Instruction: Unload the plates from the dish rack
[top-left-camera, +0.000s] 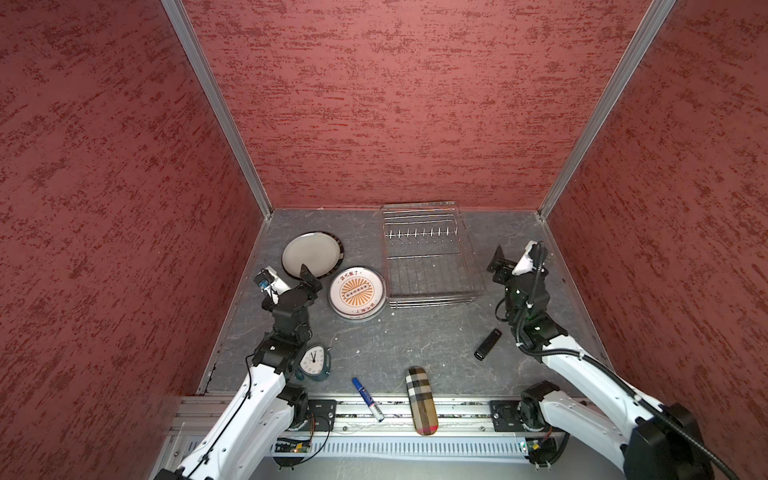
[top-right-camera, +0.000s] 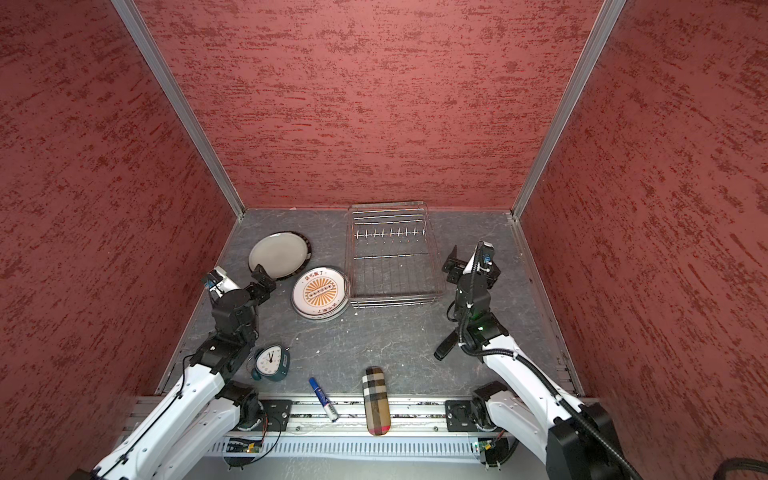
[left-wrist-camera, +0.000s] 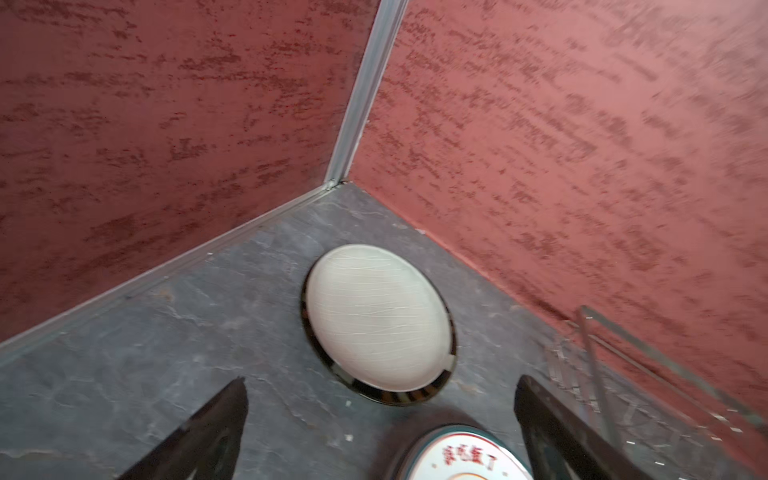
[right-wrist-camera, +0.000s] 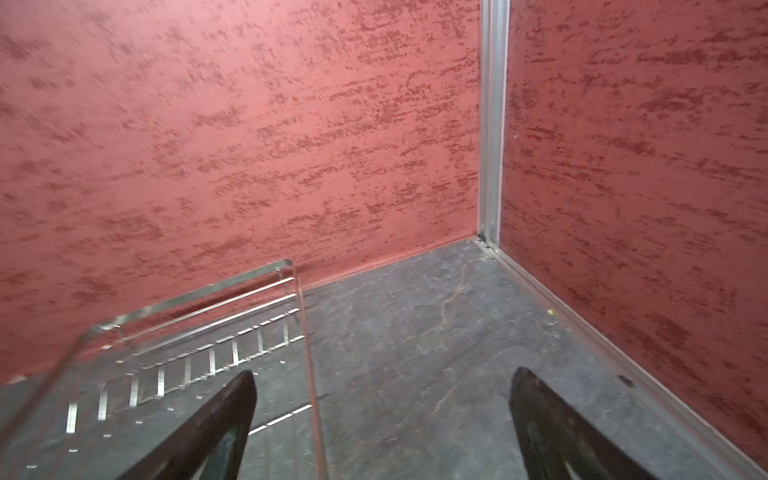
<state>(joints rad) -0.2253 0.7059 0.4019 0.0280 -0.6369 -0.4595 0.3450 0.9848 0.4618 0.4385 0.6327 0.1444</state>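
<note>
The rack (top-left-camera: 430, 257) stands at the far middle of the surface (top-left-camera: 415, 340), its far end close to the back wall, with a row of short prongs across its far half. Both plates lie flat on the surface, outside the rack and to its left. The grey plate (top-left-camera: 311, 254) with the dark rim is farther and more to the left. The sunburst plate (top-left-camera: 357, 293) sits nearer, just beside the rack's near left corner, and more rims show beneath it. The two plates are close together; whether they touch is unclear.

The left hand (top-left-camera: 309, 279) is by the near rim of the grey plate, just left of the sunburst plate. Its jaws are spread wide and hold nothing. The left wrist view shows the grey plate between and beyond its fingers (left-wrist-camera: 216, 419).

The right hand (top-left-camera: 496, 266) is just right of the rack, apart from it, jaws likewise wide with nothing between them.

Along the near edge lie a clock (top-left-camera: 315, 360) by the left arm, a marker (top-left-camera: 368, 399) and a plaid case (top-left-camera: 422, 401). A black bar (top-left-camera: 488, 344) lies beside the right arm.
</note>
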